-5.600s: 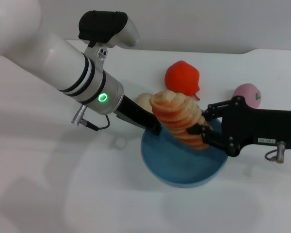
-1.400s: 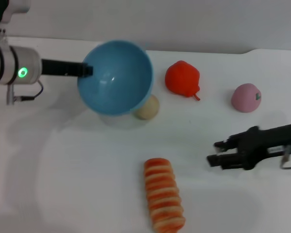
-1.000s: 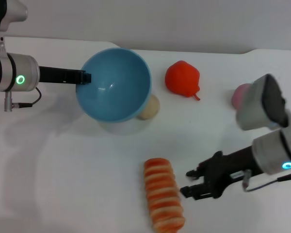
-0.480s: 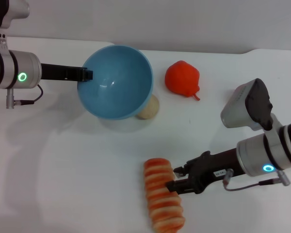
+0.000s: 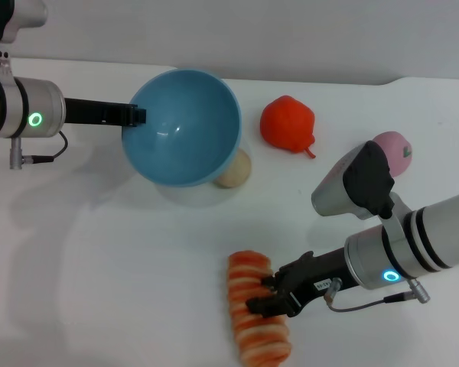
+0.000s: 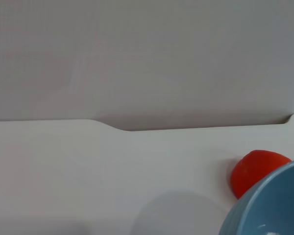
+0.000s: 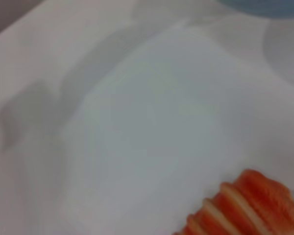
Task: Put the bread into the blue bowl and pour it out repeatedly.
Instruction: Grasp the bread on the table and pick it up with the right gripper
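bread (image 5: 257,316): lying on near worktop (image 5: 138,275). right gripper (image 5: 269,294): half parted, at loaf's middle; seat across ridges, then close. blue bowl (image 5: 182,127): tilted, clamped by left gripper (image 5: 133,117), far left.

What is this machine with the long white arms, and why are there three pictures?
It's a robot with two arms. One picture looks down from its head; the other two come from cameras on its wrists. On the white table lie the bread, a red fruit, a pink one and a small beige ball. The left tool holds the blue bowl up, tipped on its side. The right tool is at the bread, its fingers both over its top.
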